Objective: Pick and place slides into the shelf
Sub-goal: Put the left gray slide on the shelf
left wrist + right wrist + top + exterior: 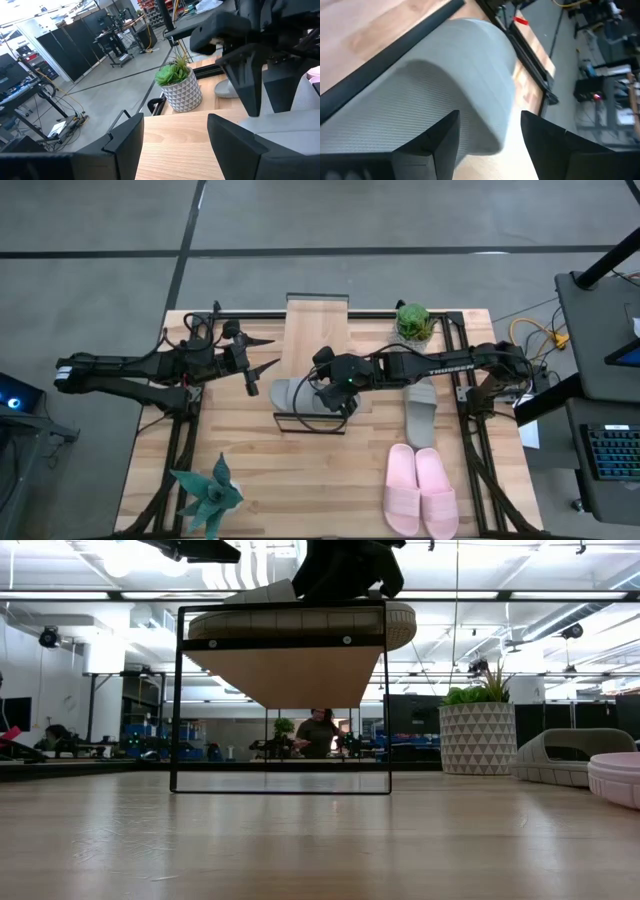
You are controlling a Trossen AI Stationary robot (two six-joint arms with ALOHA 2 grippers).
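Left gripper [262, 352] is waiting left of the shelf [316, 330], fingers apart, empty. Right gripper [322, 393] is over the grey slide [296, 394] resting on the shelf, fingers parting off its strap. Best to lift straight up, avoiding dragging the slide off.

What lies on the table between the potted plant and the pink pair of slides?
In the high view, a single grey slide lies on the table between the potted plant and the pink pair of slides.
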